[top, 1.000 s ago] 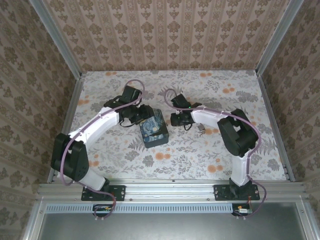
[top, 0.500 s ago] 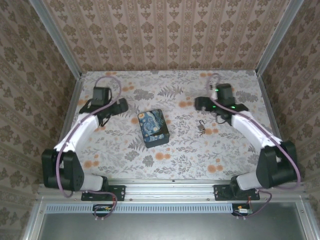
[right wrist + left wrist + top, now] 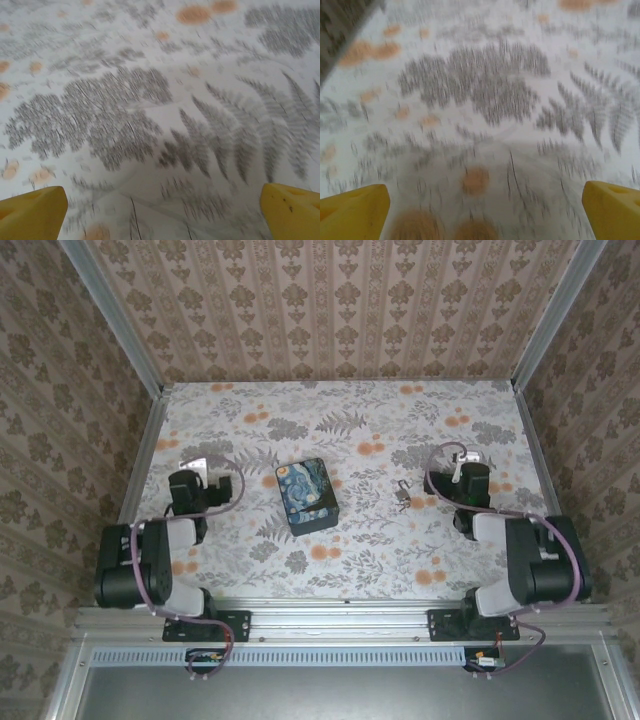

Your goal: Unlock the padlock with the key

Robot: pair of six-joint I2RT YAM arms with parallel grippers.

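At the left of the overhead view, the left arm sat folded close to its base. The left gripper (image 3: pixel 193 472) was aimed at the white table cloth (image 3: pixel 300 430), which was printed with grey ferns and orange flowers. In the left wrist view, its yellow fingertips (image 3: pixel 355 210) stood far apart at the two bottom corners. The jaws were spread wide, with nothing but blurred cloth between them.

Near the middle of the table lay a dark blue rectangular box with a swirl pattern (image 3: pixel 307 496), flat on the cloth and well apart from both grippers.

To the right of the box, and not touching it, lay the tiny grey metal padlock with a thin shackle loop (image 3: pixel 402 495). It sat between the box and the right arm. It was too small to tell whether a key was with it.

At the right, the right arm was also folded close to its base. The right gripper (image 3: pixel 468 470) was near the padlock but apart from it. In the right wrist view, its yellow fingertips (image 3: pixel 32 210) were likewise spread wide and held nothing.
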